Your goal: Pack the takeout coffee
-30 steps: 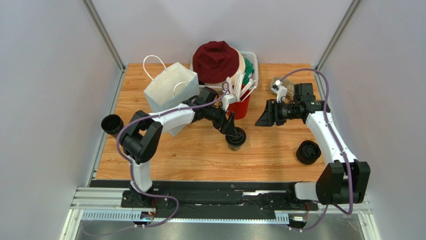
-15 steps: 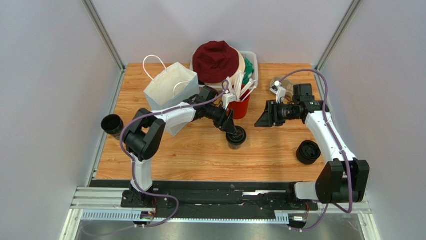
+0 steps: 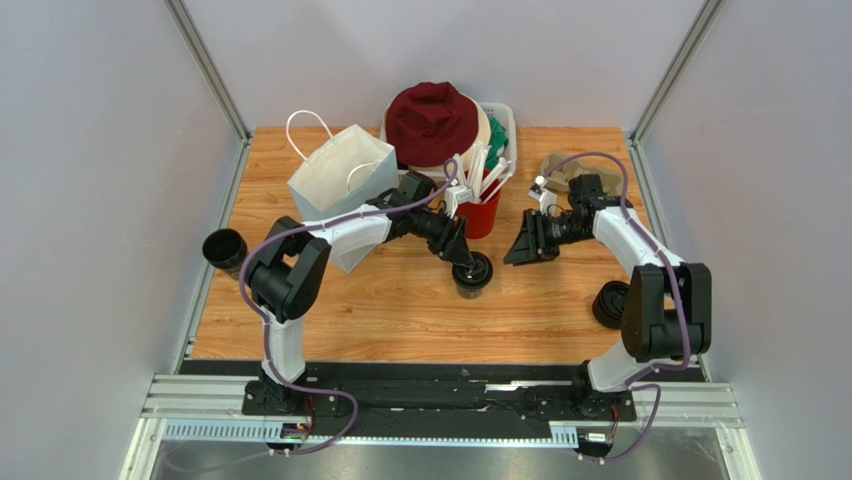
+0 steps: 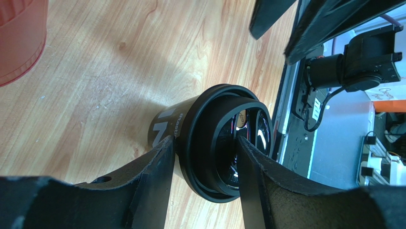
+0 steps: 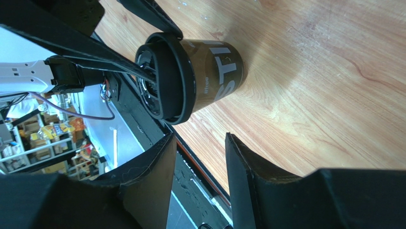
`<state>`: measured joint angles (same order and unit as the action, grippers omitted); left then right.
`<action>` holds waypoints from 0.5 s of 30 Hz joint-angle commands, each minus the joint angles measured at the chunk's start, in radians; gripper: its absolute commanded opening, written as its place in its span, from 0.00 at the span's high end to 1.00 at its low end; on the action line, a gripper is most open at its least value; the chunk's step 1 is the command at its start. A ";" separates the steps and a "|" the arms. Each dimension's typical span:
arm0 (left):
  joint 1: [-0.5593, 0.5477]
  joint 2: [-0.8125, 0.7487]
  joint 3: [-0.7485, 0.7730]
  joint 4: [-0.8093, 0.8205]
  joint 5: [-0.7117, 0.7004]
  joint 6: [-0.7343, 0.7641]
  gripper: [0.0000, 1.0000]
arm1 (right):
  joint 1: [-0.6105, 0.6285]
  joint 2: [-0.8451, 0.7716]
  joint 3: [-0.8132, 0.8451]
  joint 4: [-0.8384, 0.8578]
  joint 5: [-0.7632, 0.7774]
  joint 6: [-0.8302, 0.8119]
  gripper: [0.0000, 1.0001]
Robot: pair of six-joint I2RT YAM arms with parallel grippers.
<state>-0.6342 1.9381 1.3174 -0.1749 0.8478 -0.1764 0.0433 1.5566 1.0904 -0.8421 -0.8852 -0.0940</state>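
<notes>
Light wood-grain tabletop: smooth board with a low satin sheen and fine pale scuffs.

Small dark brown disposable cup: paper-like wall, semi-gloss, printed with pale lettering.

Black round plastic lid: smooth and glossy, with bright reflections in its recess.

Left claw and right claw: matt black plastic with a faintly grainy surface.

Red round cup: smooth plastic, slightly translucent.

White carrier bag: matt paper, creased, with cord handles.

Dark red bucket hat: soft matt cloth.

White arm shells: smooth plastic.
</notes>
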 commanded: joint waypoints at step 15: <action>-0.002 0.048 -0.027 -0.034 -0.147 0.072 0.43 | 0.089 0.220 0.072 -0.014 -0.158 -0.036 0.59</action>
<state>-0.6342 1.9381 1.3174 -0.1734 0.8402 -0.1726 0.1215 1.7603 1.1229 -0.8562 -0.9901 -0.1024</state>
